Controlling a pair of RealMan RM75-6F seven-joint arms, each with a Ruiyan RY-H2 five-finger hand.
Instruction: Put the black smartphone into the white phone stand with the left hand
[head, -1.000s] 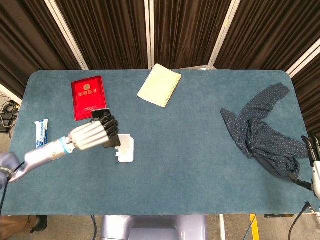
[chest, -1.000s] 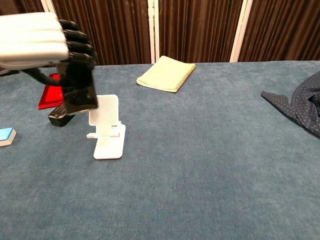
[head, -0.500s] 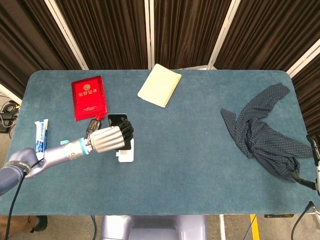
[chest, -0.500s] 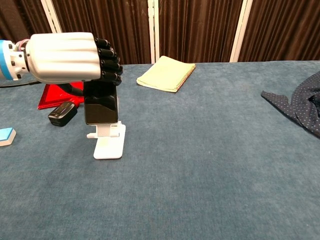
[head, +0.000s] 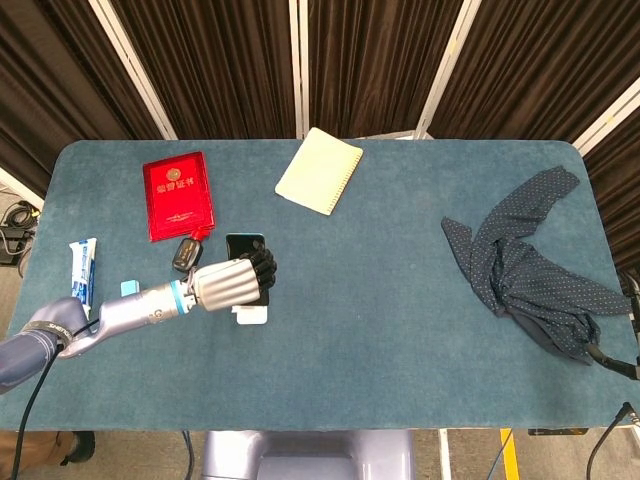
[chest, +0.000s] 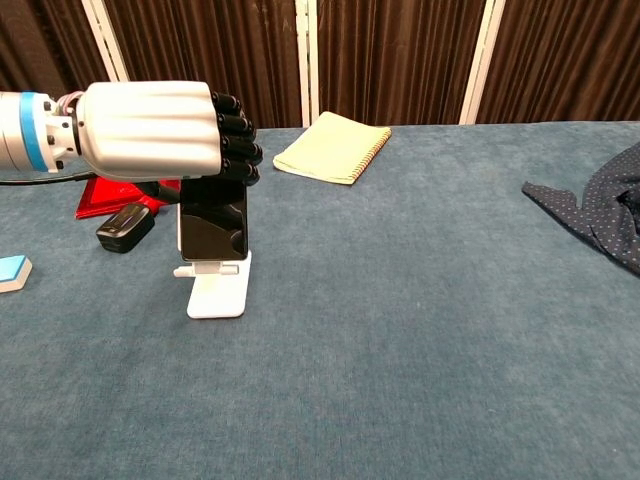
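The black smartphone (chest: 212, 222) stands upright against the back of the white phone stand (chest: 218, 292), its lower edge at the stand's small lip. My left hand (chest: 165, 130) grips the phone's top from above, dark fingers curled over it. In the head view the left hand (head: 232, 283) covers most of the stand (head: 251, 316), and the phone's top (head: 244, 242) pokes out beyond the fingers. The right hand shows only at the right edge of the head view.
A red booklet (head: 177, 195) and a small black case (chest: 125, 227) lie just left of the stand. A yellow notebook (head: 319, 170) lies at the back, a blue-white tube (head: 82, 270) at the far left, and a dark dotted cloth (head: 525, 265) at the right.
My left hand carried the phone rightward and down, from left of the stand to upright on it. The right hand, seen at the right edge earlier, is still there.
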